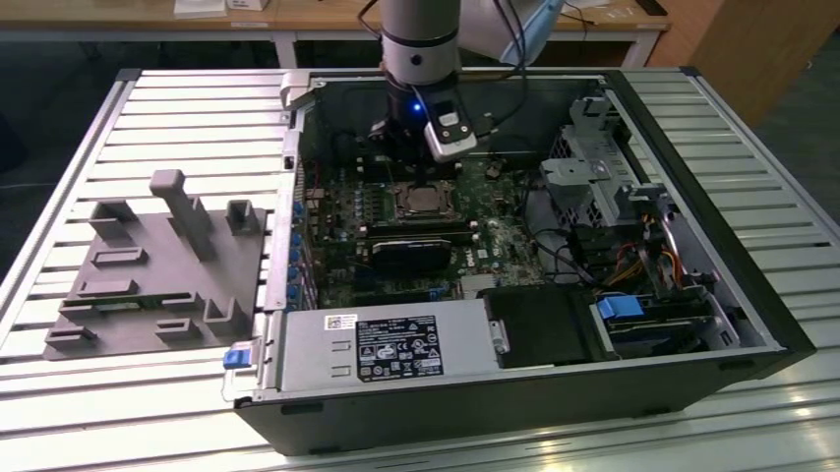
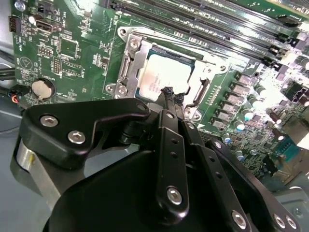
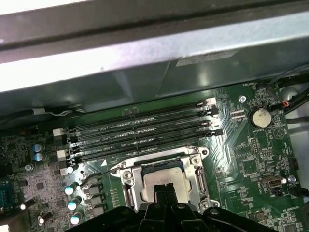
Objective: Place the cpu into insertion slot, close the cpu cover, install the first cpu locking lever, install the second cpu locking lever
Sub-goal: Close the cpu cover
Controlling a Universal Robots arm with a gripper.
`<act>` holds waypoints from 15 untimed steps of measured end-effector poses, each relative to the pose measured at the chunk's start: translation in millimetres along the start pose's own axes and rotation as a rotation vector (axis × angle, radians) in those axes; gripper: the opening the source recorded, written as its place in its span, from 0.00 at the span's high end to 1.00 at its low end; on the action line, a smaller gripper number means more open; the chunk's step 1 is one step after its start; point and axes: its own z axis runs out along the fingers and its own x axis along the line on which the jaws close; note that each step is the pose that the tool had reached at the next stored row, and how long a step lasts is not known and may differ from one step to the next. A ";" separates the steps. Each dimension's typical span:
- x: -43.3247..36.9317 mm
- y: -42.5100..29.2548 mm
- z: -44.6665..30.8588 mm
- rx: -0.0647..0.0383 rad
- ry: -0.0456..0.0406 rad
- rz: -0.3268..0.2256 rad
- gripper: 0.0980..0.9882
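Over the insertion slot (image 2: 126, 34), inside the open PC case (image 1: 525, 398): gripper (image 2: 169, 93) low at the cpu (image 2: 166, 72), fingers pinched together.

I see the cpu seated in the slot, silver top up, on the green motherboard (image 2: 72, 48) just beside the memory slots (image 3: 140, 130). The cpu cover (image 2: 136, 60) lies flat around it, and the chip shows through its window. Fingertips (image 2: 166, 100) are closed, with nothing between them that I can make out. In both wrist views the tips sit at the edge of the chip top; touching or just above, I cannot tell. In the exterior view the arm stands vertical into the case. The grey power supply box (image 1: 381, 344) lies along the case wall nearest the camera. A grey fixture block (image 1: 157, 275) sits on the slatted table (image 1: 171, 108) at the exterior view's left, well apart from the case.
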 end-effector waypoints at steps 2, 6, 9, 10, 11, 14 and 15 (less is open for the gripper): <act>1.4 -1.6 0.7 0.000 -0.0001 0.000 1.00; 4.2 -4.2 2.0 0.000 -0.0002 0.000 1.00; 8.1 -6.1 3.0 -0.001 -0.0003 0.000 1.00; 9.3 -6.6 3.4 -0.001 -0.0004 0.000 1.00; 10.1 -7.0 3.8 -0.001 -0.0004 0.000 1.00; 12.8 -8.0 5.3 -0.001 -0.0003 0.000 1.00; 13.9 -8.3 5.9 -0.001 -0.0003 0.000 1.00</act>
